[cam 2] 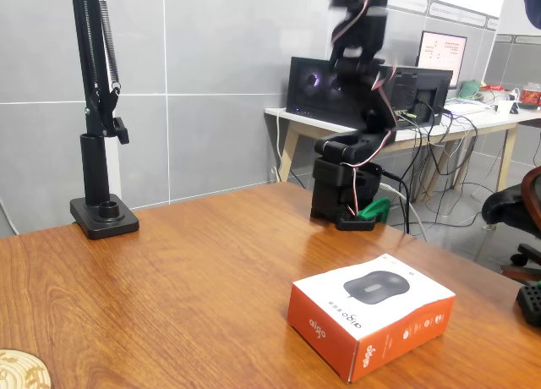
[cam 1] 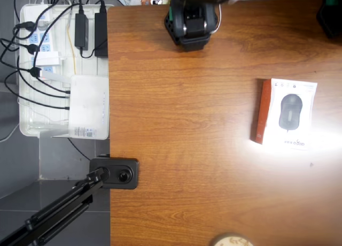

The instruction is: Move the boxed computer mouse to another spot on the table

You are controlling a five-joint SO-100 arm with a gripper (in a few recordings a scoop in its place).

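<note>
Boxed computer mouse lies flat on the desk, face up, orange-red side toward the arm base in the overhead view. It sits well apart from the arm, which is folded up high over its base. The top of the arm is blurred, so we can't tell whether the pincer is released or clenched.

We judge the step in hand as the reach. We should open wide before descending, come straight down over the box and span its short width, not the long one. Grip near the middle so it lifts level. The glossy cardboard may slip, so we squeeze firmly. There's plenty of bare desk to the left in the overhead view for the drop.
</note>
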